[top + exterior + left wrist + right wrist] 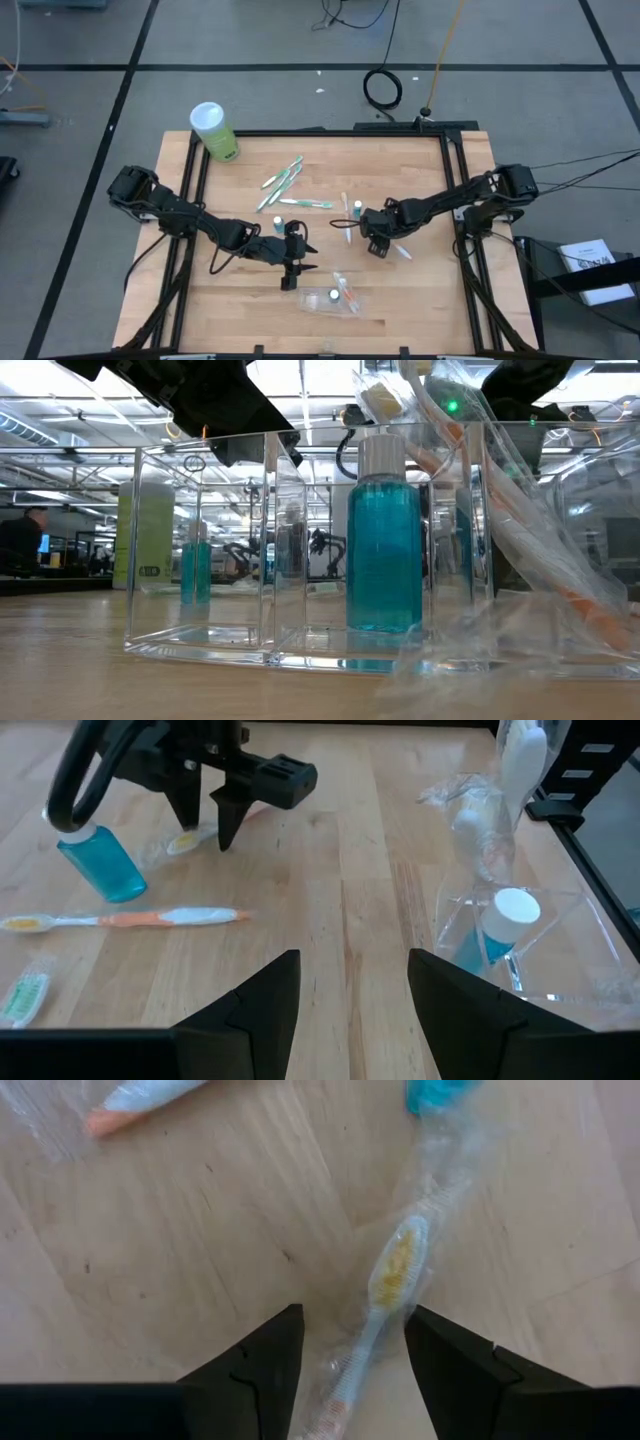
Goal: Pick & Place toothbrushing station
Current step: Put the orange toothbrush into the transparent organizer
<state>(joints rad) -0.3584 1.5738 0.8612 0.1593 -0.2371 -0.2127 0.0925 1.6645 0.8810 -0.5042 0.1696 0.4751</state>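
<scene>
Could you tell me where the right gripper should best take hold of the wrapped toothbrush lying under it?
Probably mid-handle, from straight above. The toothbrush lies flat on the table in clear wrap, running between the open fingers of the right gripper. Closing across its slim handle, not the wider bristled head, should hold best.

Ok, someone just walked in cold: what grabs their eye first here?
Probably the two dark arms meeting mid-table, the right end effector open right over a wrapped toothbrush. Next, the clear box by the front edge with a blue white-capped bottle standing in it. Then the loose green-white toothbrushes scattered behind the left arm.
</scene>
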